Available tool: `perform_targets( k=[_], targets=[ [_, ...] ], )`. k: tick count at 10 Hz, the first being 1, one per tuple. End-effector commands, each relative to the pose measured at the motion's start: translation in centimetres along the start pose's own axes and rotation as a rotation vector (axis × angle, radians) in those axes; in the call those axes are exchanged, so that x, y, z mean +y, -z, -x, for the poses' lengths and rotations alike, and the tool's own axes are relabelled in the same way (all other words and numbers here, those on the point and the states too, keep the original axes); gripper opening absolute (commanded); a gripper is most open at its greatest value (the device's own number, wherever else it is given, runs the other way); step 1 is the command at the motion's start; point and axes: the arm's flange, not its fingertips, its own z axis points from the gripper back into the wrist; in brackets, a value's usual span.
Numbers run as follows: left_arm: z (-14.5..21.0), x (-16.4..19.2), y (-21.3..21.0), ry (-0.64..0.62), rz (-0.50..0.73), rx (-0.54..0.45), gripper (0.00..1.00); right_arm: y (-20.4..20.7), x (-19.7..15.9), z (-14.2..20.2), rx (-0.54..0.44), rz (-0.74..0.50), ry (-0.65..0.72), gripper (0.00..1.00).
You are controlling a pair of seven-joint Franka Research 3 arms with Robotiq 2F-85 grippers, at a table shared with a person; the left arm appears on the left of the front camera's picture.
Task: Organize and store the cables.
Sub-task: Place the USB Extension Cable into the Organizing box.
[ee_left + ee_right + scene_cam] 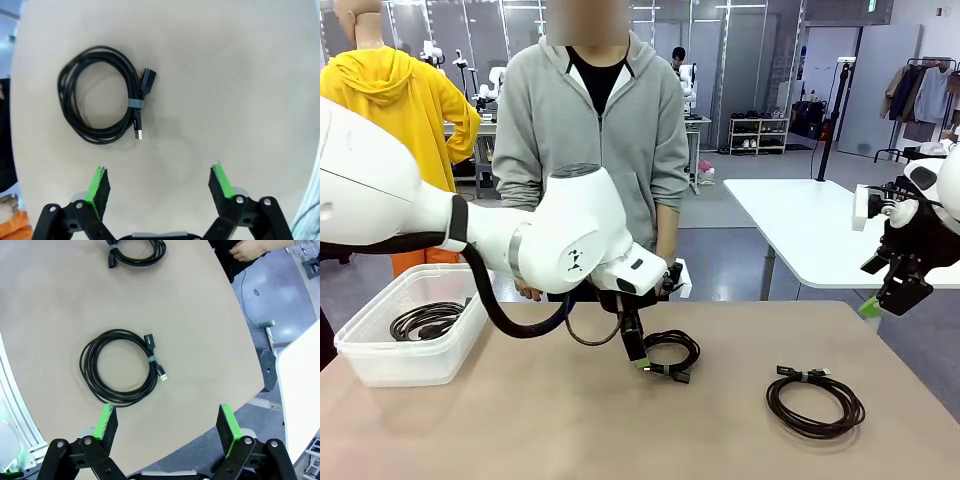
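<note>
Three cables are coiled black loops. One cable [672, 354] [98, 95] [136, 250] with a grey tie lies mid-table. My left gripper [641, 360] [160, 184] hangs open just beside it, nothing between its green pads. A second cable [815, 400] [120, 367] lies toward the right front. High off the table's right edge, my right gripper [880, 300] [167, 422] is open and empty, looking down on that loop. A third cable [423, 322] lies inside the clear bin [380, 355].
The clear bin stands at the table's left edge. A person in a grey hoodie [590, 130] stands at the far side, one hand [250, 250] near the table edge. A white table [810, 225] stands behind on the right.
</note>
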Motion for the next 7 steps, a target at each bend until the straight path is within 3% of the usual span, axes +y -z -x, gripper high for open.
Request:
perform_targets(
  k=[1, 3, 5, 7],
  targets=[
    [-1.9, 0.9, -0.6, 0.005, 0.013, 0.05, 1.0, 0.0, -0.1, 0.0, 0.001, -0.001, 0.001, 1.0],
    [-3.6, 1.3, 0.6, 0.015, 0.048, 0.096, 1.0, 0.0, -0.1, 0.0, 0.001, -0.001, 0.001, 1.0],
    [-5.0, 2.2, 1.9, 0.168, 0.128, 0.089, 1.0, 0.0, -0.1, 0.0, 0.001, -0.001, 0.001, 1.0],
    [-5.4, 2.9, 3.5, 0.189, 0.139, 0.128, 1.0, 0.0, -0.1, 0.0, 0.001, -0.001, 0.001, 1.0]
  ],
)
